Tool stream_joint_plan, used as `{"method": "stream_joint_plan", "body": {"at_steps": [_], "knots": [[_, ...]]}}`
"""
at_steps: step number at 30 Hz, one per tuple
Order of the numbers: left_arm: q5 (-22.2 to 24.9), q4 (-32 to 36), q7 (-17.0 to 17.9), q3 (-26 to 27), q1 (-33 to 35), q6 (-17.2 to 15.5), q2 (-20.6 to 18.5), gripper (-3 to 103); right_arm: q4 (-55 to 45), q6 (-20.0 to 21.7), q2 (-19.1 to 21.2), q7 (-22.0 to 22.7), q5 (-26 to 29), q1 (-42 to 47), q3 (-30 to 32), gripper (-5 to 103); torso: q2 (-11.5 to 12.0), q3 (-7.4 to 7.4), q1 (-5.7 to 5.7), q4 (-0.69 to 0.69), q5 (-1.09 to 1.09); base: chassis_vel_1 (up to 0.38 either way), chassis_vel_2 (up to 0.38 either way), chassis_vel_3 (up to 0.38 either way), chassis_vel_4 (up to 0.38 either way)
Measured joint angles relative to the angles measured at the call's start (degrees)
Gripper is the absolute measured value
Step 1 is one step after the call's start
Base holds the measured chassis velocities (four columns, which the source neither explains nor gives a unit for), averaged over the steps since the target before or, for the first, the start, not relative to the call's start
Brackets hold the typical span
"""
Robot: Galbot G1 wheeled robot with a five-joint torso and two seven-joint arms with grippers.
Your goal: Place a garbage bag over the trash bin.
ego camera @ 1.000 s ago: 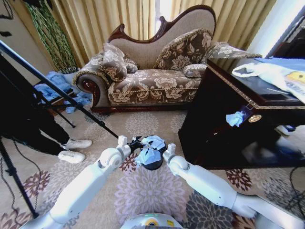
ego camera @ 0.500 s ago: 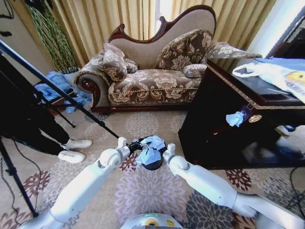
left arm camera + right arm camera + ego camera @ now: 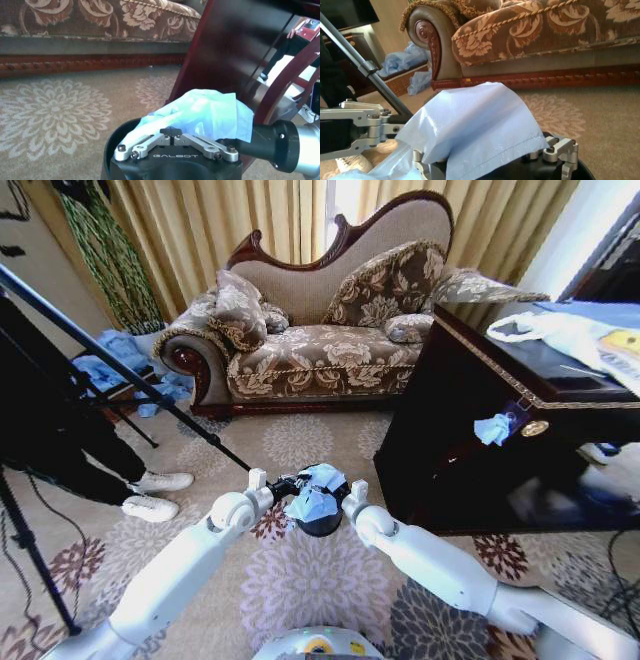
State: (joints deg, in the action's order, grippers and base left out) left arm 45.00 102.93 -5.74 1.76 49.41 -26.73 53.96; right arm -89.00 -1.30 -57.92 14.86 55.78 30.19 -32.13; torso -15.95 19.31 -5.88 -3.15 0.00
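Note:
The black trash bin (image 3: 322, 526) stands on the flowered carpet just ahead of me, between both arms. The pale-blue garbage bag (image 3: 318, 486) lies bunched over its mouth. My left gripper (image 3: 283, 483) is at the bin's left rim, shut on the garbage bag (image 3: 205, 112), with the bin's dark rim (image 3: 111, 144) below it. My right gripper (image 3: 343, 494) is at the right rim. The garbage bag (image 3: 475, 127) drapes over the right gripper (image 3: 490, 165) and hides its middle. The trash bin (image 3: 582, 173) edge shows beneath.
A dark wooden cabinet (image 3: 450, 430) stands close on the right, with a white plastic bag (image 3: 570, 335) on top. The patterned sofa (image 3: 320, 350) is behind. A tripod leg (image 3: 150, 395) slants in from the left, near a person's white shoes (image 3: 160, 490) and a blue cloth heap (image 3: 115, 355).
The bag has bunched a little tighter over the bin's mouth. Both arms have barely shifted.

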Motion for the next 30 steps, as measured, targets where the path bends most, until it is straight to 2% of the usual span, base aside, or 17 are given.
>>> {"method": "stream_joint_plan", "body": {"at_steps": [14,23,30], "knots": [[0.25,2.42,0.19,1.41,0.9,0.23,-0.84,0,-1.53,-0.12,1.26,0.23,-0.47,-0.28,0.82,100,0.0,0.0,0.0,-0.01,0.0,0.0,0.0,0.0,0.0],[0.46,9.06,2.16,5.66,6.22,1.23,-2.7,0,-2.98,-0.1,3.16,0.31,-1.0,1.41,2.26,100,0.0,0.0,0.0,0.0,0.01,0.0,0.0,0.0,0.0],[0.9,10.58,3.05,6.57,8.32,1.47,-2.96,0,-5.04,-0.04,4.88,0.21,-1.72,2.89,4.15,100,0.0,0.0,0.0,0.0,0.0,0.0,0.0,0.0,0.0]]}}
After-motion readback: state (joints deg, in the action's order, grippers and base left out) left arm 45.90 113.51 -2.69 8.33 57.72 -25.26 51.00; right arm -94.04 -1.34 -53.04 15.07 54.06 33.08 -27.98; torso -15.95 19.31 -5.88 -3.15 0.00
